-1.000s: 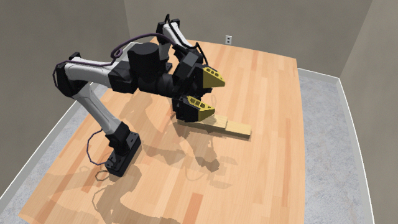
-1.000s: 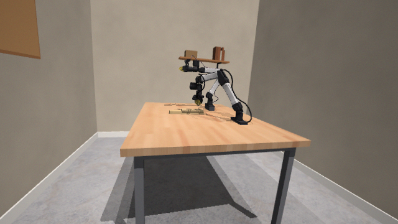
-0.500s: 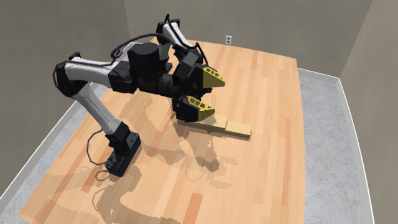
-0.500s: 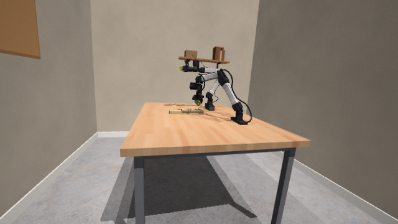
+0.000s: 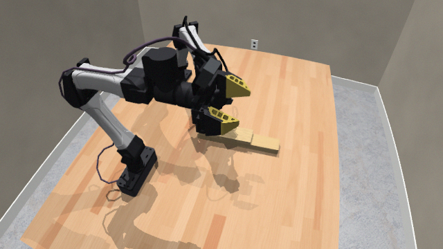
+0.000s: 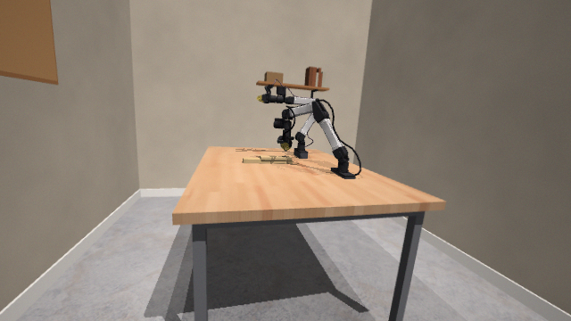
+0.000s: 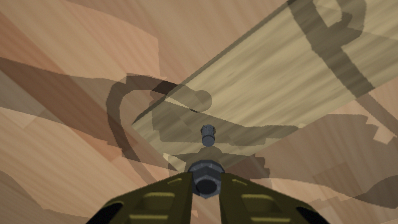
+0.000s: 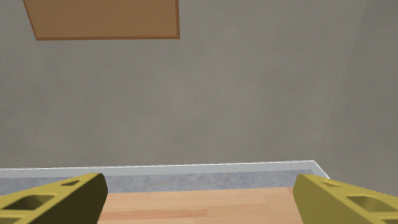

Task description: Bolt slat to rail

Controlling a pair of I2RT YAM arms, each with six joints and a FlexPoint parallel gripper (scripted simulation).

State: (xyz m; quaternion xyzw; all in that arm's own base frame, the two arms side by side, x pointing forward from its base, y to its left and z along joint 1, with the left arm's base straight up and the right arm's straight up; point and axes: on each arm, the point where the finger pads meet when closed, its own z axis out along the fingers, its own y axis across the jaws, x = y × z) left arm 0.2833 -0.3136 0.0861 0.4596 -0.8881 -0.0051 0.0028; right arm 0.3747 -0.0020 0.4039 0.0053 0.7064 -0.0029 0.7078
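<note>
Gripping the nut (image 7: 206, 179) in my left pincer (image 5: 198, 139) (image 6: 285, 147) (image 7: 205, 181), I face an upright bolt (image 7: 208, 135) through the slat (image 5: 242, 134) (image 6: 276, 159) (image 7: 260, 85); threading and tightening remain.
</note>
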